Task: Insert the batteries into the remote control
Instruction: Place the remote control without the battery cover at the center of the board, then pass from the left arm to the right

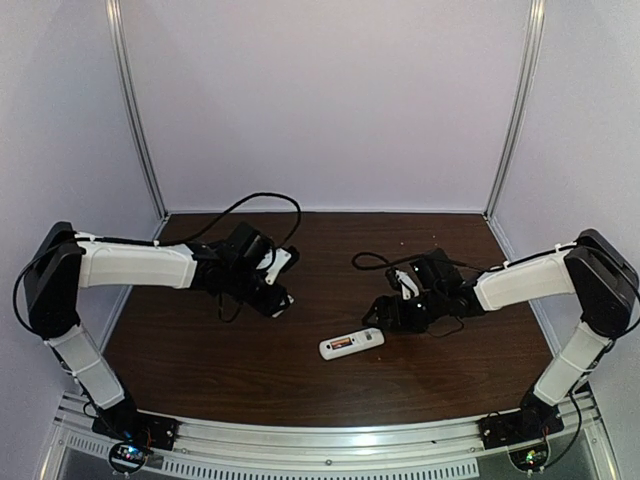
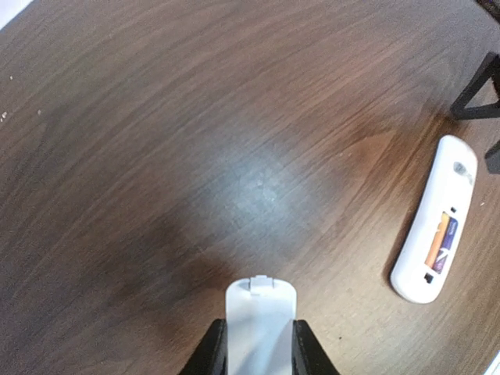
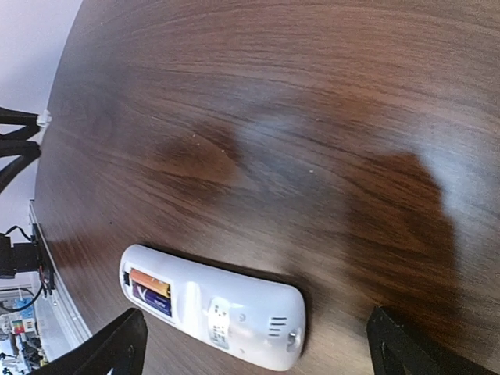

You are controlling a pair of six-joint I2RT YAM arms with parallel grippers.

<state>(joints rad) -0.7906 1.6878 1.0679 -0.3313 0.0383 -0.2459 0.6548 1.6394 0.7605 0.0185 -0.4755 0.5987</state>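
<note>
The remote (image 1: 351,343) is lying back-up on the worktop (image 1: 250,370), near the middle. The batteries (image 3: 150,286) look like they're already sitting in its open bay, so we're thinking the loading itself is basically done. What's missing is the cover (image 2: 260,328): our left pincer (image 2: 260,344) is pinching that little white piece, off to the side. The right pincer (image 1: 383,318) is hanging wide open just beside the remote, gripping nothing.

A dark brown wooden table (image 1: 250,375) is sitting inside pale white walls (image 1: 320,100). Two thin metal poles (image 1: 138,110) are standing in the back corners. Light is shining on the wood
</note>
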